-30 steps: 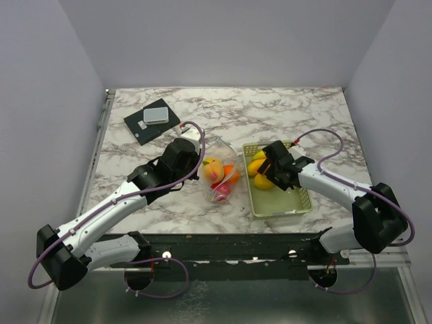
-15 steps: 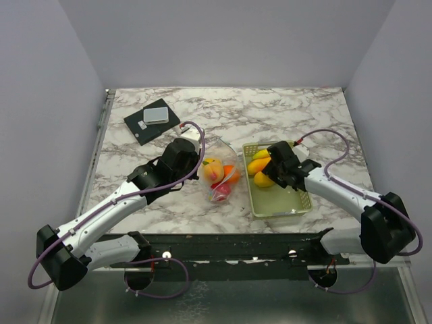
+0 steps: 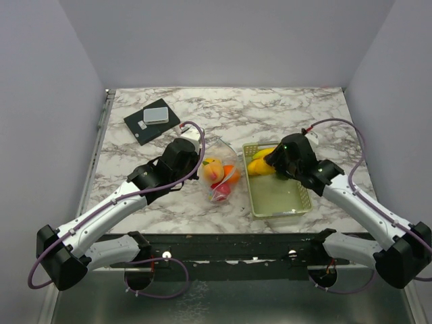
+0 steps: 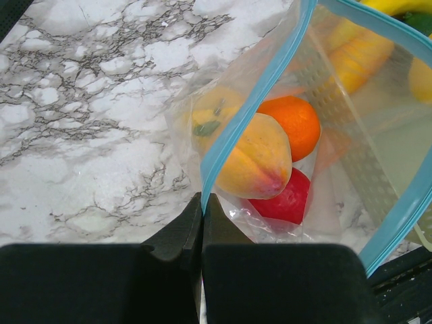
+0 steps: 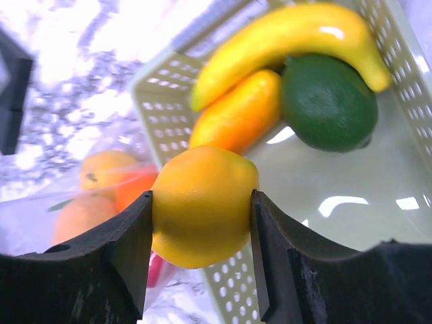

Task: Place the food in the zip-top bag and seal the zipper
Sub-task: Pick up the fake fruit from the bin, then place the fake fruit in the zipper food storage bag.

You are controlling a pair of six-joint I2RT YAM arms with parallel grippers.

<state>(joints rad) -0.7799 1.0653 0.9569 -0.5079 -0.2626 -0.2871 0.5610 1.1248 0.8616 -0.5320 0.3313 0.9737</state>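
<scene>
Pinching the light blue zipper (image 4: 250, 101) of the zip-top bag (image 4: 337, 169), the left fingers (image 4: 177, 237) are clenched tight together on the strip's near end. From their tips the strip runs up and away to the right. It then curves back down on the far right, so the bag's mouth gapes open in front of these fingers. The bag lies on the marble desk (image 3: 270, 115).

Just beyond the left fingertips, inside the clear plastic, sits a peach-coloured fruit (image 4: 256, 165). An orange ball (image 4: 293, 125) lies behind it, and a red apple (image 4: 287, 199) is tucked under it to the right. A yellowish piece with a green leaf (image 4: 209, 115) shows through the bag wall to the left of the strip.

The right fingers (image 5: 131, 236) are grasping a yellow lemon (image 5: 202, 206), one finger pressed against each side of it. They hold it over the corner of the pale green mesh basket (image 3: 280, 199) nearest the bag.

Beyond the lemon, inside the basket, lie a banana (image 5: 290, 34), an orange-yellow piece (image 5: 236, 115) and a green lime (image 5: 329, 101), all touching one another. To the left of the right fingers, past the basket's corner, the bag with its fruit shows as a blur.
</scene>
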